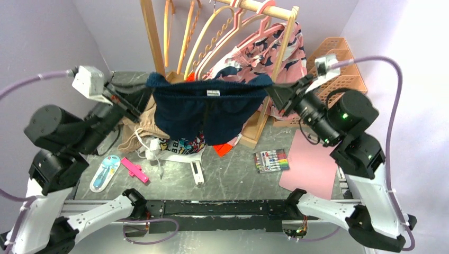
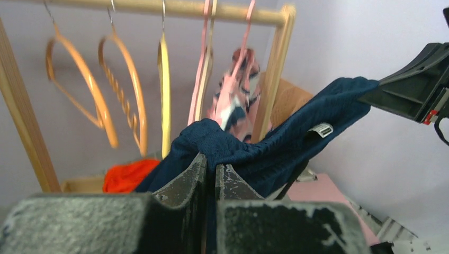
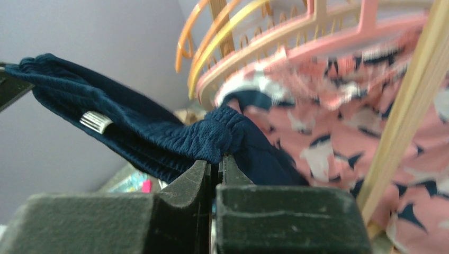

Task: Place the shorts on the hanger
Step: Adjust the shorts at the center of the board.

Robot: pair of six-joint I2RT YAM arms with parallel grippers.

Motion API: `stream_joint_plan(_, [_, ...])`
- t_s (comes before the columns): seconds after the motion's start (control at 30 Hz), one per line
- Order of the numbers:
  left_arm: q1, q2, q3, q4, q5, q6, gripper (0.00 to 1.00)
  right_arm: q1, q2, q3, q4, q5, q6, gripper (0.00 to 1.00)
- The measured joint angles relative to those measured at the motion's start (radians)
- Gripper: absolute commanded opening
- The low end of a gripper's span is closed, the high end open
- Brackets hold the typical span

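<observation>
Grey tabletop [image 1: 238,177], rack [image 1: 154,45] far side; shorts [image 1: 206,114] stretched above, left claw [image 2: 210,168] and right claw [image 3: 216,165] clenched on waistband ends

readable text: none | shorts [image 1: 206,114] tag [image 1: 213,93] — too small | marker pack [image 1: 271,160] — blurred

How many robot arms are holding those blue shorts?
2. The left tool clamps the waistband of the navy shorts at its left end; the right tool clamps its right end.
</observation>
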Motion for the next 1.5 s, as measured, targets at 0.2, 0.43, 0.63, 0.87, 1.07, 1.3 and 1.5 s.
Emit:
stream_joint_plan(0.2, [0.000, -0.231, -0.416, -0.002, -0.022, -0.100, 0.07, 0.000, -0.197, -0.476, 0.093, 0.002, 0.097, 0.00])
stream_joint_plan(0.43, [0.000, -0.352, -0.803, -0.072, -0.066, -0.273, 0.07, 0.000, -0.232, -0.915, 0.148, 0.003, 0.253, 0.00])
stream_joint_plan(0.63, [0.000, -0.305, -0.853, -0.088, -0.090, -0.333, 0.07, 0.000, -0.231, -0.957, 0.179, 0.027, 0.304, 0.00])
stream_joint_plan(0.87, [0.000, -0.199, -0.929, -0.023, -0.100, -0.411, 0.07, -0.002, -0.238, -1.021, 0.270, 0.049, 0.362, 0.00])
stream_joint_plan(1.07, [0.000, -0.083, -1.017, -0.016, -0.097, -0.501, 0.21, -0.002, -0.232, -1.198, 0.275, 0.054, 0.462, 0.00])
stream_joint_plan(1.3, [0.000, -0.061, -1.009, -0.017, -0.099, -0.536, 0.68, -0.003, -0.200, -1.212, 0.265, 0.067, 0.517, 0.37])
stream_joint_plan(1.5, [0.000, -0.092, -0.943, -0.082, -0.137, -0.541, 0.78, -0.003, -0.224, -1.204, 0.236, 0.069, 0.518, 0.57])
